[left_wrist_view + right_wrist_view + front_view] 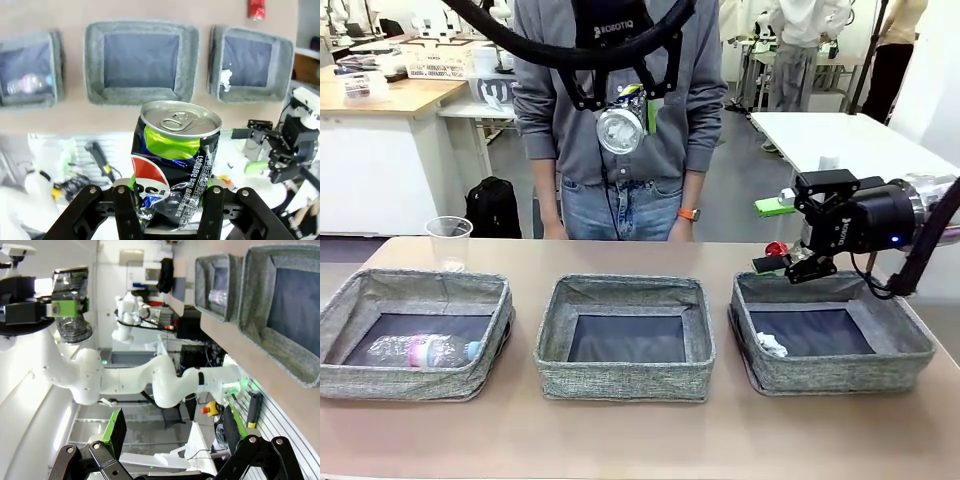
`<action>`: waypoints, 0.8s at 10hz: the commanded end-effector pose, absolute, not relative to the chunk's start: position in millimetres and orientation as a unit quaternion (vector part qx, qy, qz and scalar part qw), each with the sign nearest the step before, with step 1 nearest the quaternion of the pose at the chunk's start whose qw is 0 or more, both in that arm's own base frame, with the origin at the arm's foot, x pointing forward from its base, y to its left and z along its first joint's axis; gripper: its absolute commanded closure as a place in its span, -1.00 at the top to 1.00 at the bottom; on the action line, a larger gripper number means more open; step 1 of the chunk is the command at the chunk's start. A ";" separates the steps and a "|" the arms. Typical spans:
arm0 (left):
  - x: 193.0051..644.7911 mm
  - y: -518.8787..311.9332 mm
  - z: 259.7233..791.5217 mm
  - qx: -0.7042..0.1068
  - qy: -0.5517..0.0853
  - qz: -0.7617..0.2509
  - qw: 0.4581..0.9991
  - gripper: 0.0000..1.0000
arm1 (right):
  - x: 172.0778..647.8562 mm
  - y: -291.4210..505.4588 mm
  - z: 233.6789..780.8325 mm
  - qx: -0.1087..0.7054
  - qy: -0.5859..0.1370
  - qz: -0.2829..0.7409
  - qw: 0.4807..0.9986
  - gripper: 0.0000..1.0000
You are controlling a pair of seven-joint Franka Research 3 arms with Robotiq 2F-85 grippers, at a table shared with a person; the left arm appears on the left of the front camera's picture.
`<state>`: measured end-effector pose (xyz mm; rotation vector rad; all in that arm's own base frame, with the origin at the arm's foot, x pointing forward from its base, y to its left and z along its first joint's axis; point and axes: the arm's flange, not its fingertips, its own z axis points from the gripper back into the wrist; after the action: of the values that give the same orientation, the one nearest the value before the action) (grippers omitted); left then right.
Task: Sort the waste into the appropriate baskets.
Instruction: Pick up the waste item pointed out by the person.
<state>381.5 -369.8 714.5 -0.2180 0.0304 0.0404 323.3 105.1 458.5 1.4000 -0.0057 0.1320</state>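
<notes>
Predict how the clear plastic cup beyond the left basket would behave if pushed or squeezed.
The clear plastic cup stands upright and looks empty, so it is probably light and would likely tip if pushed near its rim. Its thin see-through wall would probably flex under a squeeze. Narrower at the base, it may roll in a curve once down.

Front cam sits robot-side, looking across the table (pixel 620 440) at the person (pixel 542 100). Left wrist cam is way up, staring straight down past the left gripper (pixel 169 197) and its can (pixel 175 145) onto all three baskets (pixel 140 95). Right wrist cam's rolled sideways; two of those baskets show beyond the right gripper (pixel 174 427).
</notes>
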 end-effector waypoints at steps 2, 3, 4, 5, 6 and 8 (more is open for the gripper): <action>373.0 -378.4 748.2 -0.117 0.049 0.109 0.986 -0.17 | 324.1 106.9 462.7 0.654 -0.002 0.053 0.755 1.00; 372.7 -377.4 751.8 -0.115 0.050 0.123 0.984 -0.17 | 324.1 106.9 462.7 0.654 -0.002 0.053 0.755 1.00; 372.4 -378.5 756.3 -0.124 0.041 0.119 0.984 -0.17 | 324.1 106.9 462.7 0.654 -0.002 0.053 0.755 1.00; 370.7 -380.6 761.9 -0.125 0.025 0.116 0.985 -0.17 | 324.1 106.9 462.7 0.654 -0.002 0.053 0.755 1.00; 368.8 -381.2 767.0 -0.120 0.019 0.118 0.986 -0.17 | 324.1 106.9 462.7 0.654 -0.002 0.053 0.755 1.00; 371.9 -378.8 771.1 -0.116 0.034 0.112 0.986 -0.17 | 324.1 106.9 462.7 0.654 -0.002 0.053 0.755 1.00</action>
<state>368.6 -377.2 763.0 -0.2531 0.0533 0.2153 323.2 105.1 458.6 1.4001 -0.0056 0.1320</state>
